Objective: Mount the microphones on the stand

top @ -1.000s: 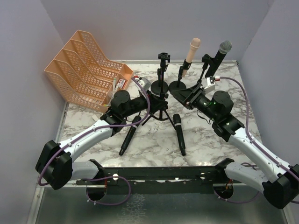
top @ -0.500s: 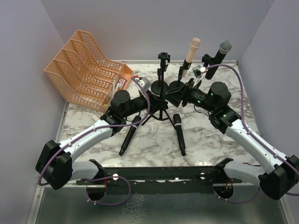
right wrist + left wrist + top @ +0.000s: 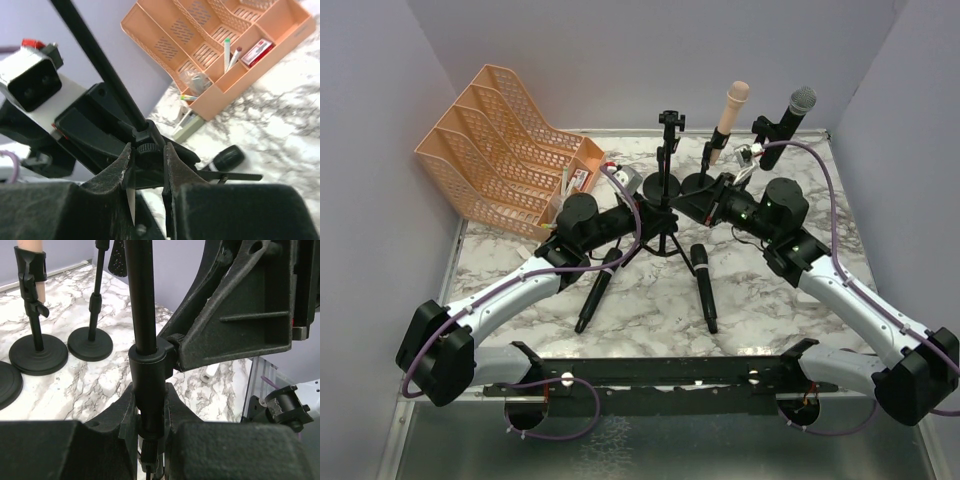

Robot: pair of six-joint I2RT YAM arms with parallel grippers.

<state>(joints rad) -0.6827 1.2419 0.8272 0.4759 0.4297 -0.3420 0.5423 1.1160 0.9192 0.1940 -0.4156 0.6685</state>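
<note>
Up top first: pink mic (image 3: 732, 112) is clipped upright on its round-base stand at the back, and the silver-head mic (image 3: 792, 115) sits slanted in the clip of the stand just beside it, so that's two mounted by the look of it. Two are not: one black mic (image 3: 594, 292) lies flat on the table (image 3: 760, 300) near the left forearm, and the second black mic (image 3: 704, 288) lies just to its right, in front of the tripod (image 3: 665, 190). The tripod's top clip (image 3: 670, 122) is bare. Both arms meet at that tripod, partway up its pole: left gripper (image 3: 658, 215) from one side, right gripper (image 3: 686, 208) from the other. The orange organizer (image 3: 500, 130) sits apart, back left. Over to the left wrist: its fingers (image 3: 125, 410) are pressed together on the tripod's pole at the collar (image 3: 148, 367), a firm hold, with three round bases (image 3: 37, 354) on the marble behind. Now the right wrist: its fingers (image 3: 120, 170) stand narrowly either side of a small knob (image 3: 146, 148) on the tripod's hub; whether they pinch it or only flank it, I cannot tell. My read is roughly half done: the left steadies the tripod while the right goes for the knob, perhaps to adjust it, and both black mics have yet to be picked up and clipped in.
</note>
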